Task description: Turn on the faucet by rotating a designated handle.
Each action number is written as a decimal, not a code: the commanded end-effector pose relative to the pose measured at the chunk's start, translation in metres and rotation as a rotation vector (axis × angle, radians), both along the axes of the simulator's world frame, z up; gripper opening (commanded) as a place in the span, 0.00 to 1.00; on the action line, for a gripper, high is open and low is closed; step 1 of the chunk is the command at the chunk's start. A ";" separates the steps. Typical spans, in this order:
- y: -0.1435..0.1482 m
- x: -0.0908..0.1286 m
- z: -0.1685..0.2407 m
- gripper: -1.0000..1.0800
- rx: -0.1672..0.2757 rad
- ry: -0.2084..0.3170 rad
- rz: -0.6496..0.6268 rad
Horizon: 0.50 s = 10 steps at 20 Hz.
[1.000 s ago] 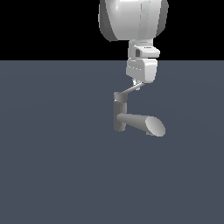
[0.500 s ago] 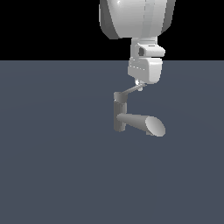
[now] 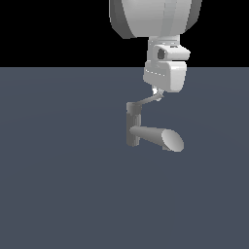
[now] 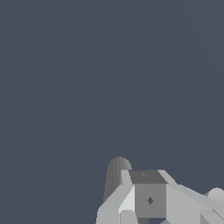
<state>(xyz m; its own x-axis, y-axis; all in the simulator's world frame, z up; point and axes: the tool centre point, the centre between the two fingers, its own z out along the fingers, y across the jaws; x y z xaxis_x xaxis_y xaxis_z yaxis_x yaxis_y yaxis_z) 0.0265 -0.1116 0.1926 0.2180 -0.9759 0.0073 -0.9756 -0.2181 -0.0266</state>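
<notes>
The faucet (image 3: 132,127) is a grey upright post with a thick spout (image 3: 154,136) that ends in a pale oval face and points toward the exterior view's right. The handle (image 3: 146,102), a thin light-grey lever, runs from the post's cap up toward the exterior view's right. My gripper (image 3: 156,92) hangs under the white hand, fingers together, with its tips at the handle's outer end. In the wrist view the gripper (image 4: 148,205) fills the low edge, and a ribbed grey rounded faucet part (image 4: 116,175) pokes out beside it.
A flat dark blue-grey floor (image 3: 58,185) spreads all around the faucet. The large white arm link (image 3: 151,17) hangs above the hand at the top of the exterior view.
The hand has drifted slightly toward the exterior view's right, staying at the handle's tip. The handle's outer end followed by a small amount; post and spout are unmoved.
</notes>
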 end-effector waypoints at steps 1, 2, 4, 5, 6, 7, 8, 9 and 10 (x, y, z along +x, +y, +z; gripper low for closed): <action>-0.012 -0.015 -0.011 0.00 0.001 0.028 -0.018; 0.000 -0.002 0.000 0.00 0.000 0.001 0.001; 0.002 -0.009 -0.001 0.00 0.000 0.003 -0.001; 0.002 -0.012 -0.002 0.00 0.000 0.004 -0.002; 0.003 -0.015 -0.002 0.00 0.000 0.005 -0.002; 0.004 -0.019 -0.003 0.00 0.001 0.006 -0.003; 0.005 -0.022 -0.003 0.00 0.001 0.007 -0.004; 0.006 -0.025 -0.004 0.00 0.001 0.008 -0.005; 0.007 -0.029 -0.004 0.00 0.001 0.010 -0.006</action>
